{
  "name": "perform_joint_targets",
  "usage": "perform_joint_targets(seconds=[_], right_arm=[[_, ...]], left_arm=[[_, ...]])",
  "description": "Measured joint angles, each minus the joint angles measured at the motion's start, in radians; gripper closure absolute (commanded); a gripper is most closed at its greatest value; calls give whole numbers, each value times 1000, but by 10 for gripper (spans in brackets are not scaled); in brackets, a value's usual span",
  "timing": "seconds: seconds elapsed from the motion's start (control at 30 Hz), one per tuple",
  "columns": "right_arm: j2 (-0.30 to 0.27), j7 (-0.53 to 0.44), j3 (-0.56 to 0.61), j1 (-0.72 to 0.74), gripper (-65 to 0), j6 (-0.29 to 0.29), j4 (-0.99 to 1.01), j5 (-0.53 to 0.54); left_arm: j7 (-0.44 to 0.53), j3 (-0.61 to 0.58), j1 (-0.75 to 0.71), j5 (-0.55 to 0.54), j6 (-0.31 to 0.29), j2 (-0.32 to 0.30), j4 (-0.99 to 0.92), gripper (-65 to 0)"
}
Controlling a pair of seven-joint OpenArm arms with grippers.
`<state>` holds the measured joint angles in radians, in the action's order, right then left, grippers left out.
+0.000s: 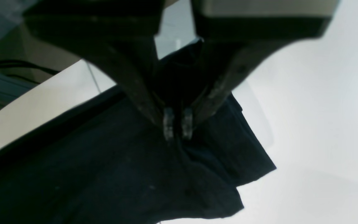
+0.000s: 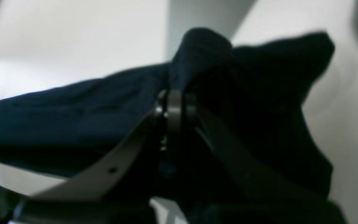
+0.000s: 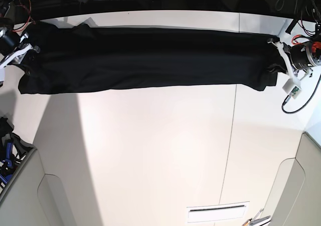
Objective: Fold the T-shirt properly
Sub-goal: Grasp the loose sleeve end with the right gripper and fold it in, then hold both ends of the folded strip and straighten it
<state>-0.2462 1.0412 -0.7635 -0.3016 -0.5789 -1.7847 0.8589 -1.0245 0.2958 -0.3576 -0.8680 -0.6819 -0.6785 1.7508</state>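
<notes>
Left gripper (image 1: 177,124) and right gripper (image 2: 174,107) far apart at opposite table ends, jaws apparently pinched closed.

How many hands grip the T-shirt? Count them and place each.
2. The left hand pinches one end of the T-shirt; the right hand pinches the opposite end.

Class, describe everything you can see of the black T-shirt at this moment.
The T-shirt is plain black, soft matte cloth without print, stretched into a long band across the far side of the white table. The left gripper pinches one end, the right gripper the other, where the fabric bunches into folds.
</notes>
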Motion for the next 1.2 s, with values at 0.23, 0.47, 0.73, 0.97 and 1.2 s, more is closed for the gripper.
perform_joint_targets(seconds=[0.23,0.47,0.73,0.97,1.2], right_arm=[[14,-22,0,0,-343,3,114,-11],[16,-18,-60,2,-343,3,58,-11],[16,-19,-164,5,-337,3,-85,19],[16,-38,-126,11,0,3,-92,45],[16,-121,18,11,0,2,-42,-36]], left_arm=[[-6,0,-3,4,0,2,0,-156],[-8,6,-2,4,64,3,-1,-272],[-8,138,-2,-58,65,3,-1,-274],[-6,167,-2,-56,76,23,-19,-406],[27,166,-2,-8,76,137,-93,-407]])
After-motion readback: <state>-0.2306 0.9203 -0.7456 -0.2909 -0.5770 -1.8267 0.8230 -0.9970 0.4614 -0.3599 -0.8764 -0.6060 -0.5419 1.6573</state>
